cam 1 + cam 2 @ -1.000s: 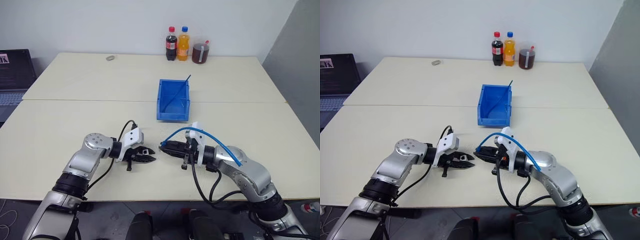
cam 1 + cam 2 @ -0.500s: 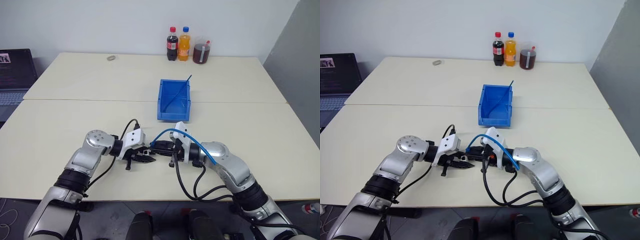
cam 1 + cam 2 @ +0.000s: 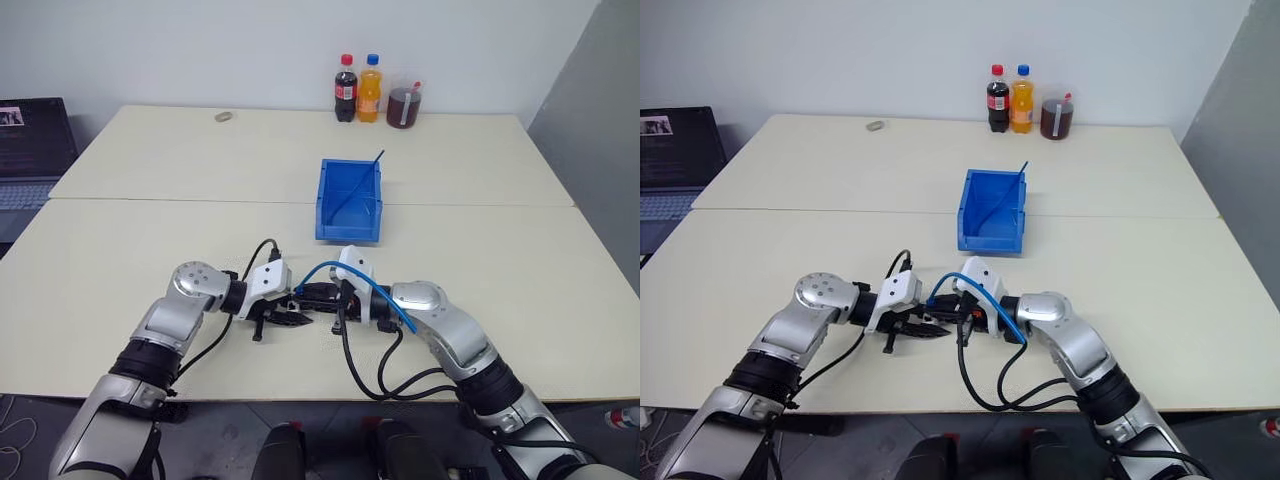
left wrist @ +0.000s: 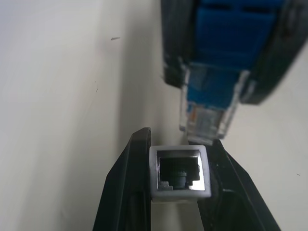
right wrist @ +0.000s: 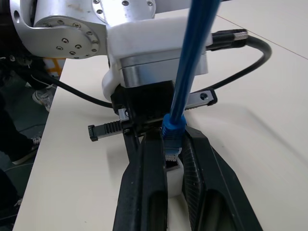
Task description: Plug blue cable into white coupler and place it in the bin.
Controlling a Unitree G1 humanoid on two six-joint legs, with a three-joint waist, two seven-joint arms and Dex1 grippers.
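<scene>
The white coupler (image 4: 180, 174) sits between the two black fingers of my left gripper (image 3: 291, 318), which is closed on it. Its dark opening faces out of the fingers, toward my other hand. In the left wrist view the clear plug (image 4: 208, 109) of the blue cable (image 3: 372, 283) is just beside the coupler, almost touching its upper edge, but it is not inside the opening yet.

My right gripper (image 3: 310, 295) is closed on the blue boot just behind the plug, and the cable runs back in a curve over my right forearm. The two grippers meet nearly tip to tip over the front of the table (image 3: 120, 260), the right lying almost level and the left slanting down. The plug's long axis is close to the line of the coupler's opening, but I judge that it stands a little off to one side, so the next move needs a small correction across before the push along this axis. My right hand carries the plug, so the push should come from it, and my left hand only has to hold the coupler steady.

The bin (image 3: 348, 202) stands well apart, further back on the table, and a straight dark blue cable piece (image 3: 360, 185) leans inside it.

Behind it are a cola bottle (image 3: 343, 89), an orange bottle (image 3: 370, 88) and a cup (image 3: 403, 103) with dark liquid. I cannot read any label or writing.
</scene>
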